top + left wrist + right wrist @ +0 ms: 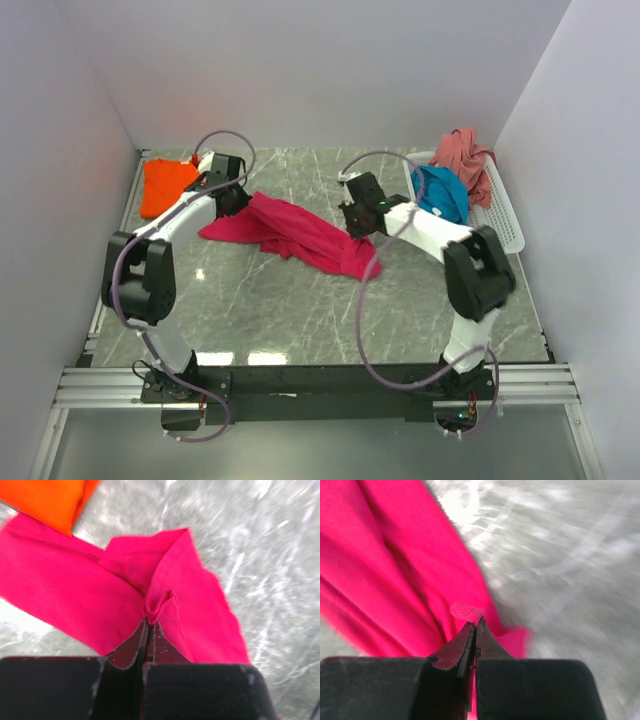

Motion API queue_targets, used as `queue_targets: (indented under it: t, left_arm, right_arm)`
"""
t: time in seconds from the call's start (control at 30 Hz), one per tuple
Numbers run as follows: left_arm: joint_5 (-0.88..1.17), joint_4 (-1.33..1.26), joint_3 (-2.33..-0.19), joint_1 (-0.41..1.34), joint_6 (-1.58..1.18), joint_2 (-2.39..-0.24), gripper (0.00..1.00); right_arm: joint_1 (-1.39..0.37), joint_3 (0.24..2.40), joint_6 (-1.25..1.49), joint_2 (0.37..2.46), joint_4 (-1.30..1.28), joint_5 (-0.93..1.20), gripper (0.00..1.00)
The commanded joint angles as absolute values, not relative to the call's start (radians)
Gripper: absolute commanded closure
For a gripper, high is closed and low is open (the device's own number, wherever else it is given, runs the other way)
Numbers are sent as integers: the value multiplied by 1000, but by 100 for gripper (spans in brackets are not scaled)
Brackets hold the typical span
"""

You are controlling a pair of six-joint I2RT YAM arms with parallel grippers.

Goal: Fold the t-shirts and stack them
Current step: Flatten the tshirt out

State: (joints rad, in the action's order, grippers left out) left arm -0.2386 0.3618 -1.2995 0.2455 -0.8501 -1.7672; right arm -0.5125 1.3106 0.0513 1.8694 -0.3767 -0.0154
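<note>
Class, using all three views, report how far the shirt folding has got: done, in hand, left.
Done: the orange t-shirt looks folded at the far left corner of the table. In hand: the left gripper and right gripper each have jaws shut on the crumpled magenta t-shirt. Left: folding it, plus the teal t-shirt and dusty pink t-shirt heaped in the white basket; nothing is stacked.

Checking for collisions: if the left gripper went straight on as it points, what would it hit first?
The left gripper, shut on the magenta t-shirt, would meet more of that shirt first; depth beyond is unclear.
</note>
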Motion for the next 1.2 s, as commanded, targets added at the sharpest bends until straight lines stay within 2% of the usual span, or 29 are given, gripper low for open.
queue_targets:
  t: [0.0,0.3,0.4,0.53,0.8,0.93,1.03,1.17]
  left_arm:
    - [-322,351,-1312,247,-833,-1612,99]
    - [-460,362,-1308,261,-810,-1186,99]
    - [-525,397,-1370,261,-778,-1042,99]
    - [-523,417,-1478,261,-729,-905,99]
    - [-362,457,-1686,261,-650,-767,99]
    - [-321,471,-1721,261,-643,-747,99]
    - [-317,462,-1721,261,-640,-756,99]
    - [-328,469,-1723,261,-637,-821,99]
  right_arm:
    - [-511,1281,127,1622,-330,-161,100]
    - [-511,1288,163,1162,-368,-336,100]
    - [-509,1376,146,1039,-388,-377,100]
    - [-511,1532,140,916,-422,-313,100]
    - [-512,1834,112,835,-563,-172,100]
    - [-512,1935,100,841,-604,-98,100]
    - [-512,2012,78,893,-627,-170,100]
    - [-511,2013,11,951,-592,-300,100]
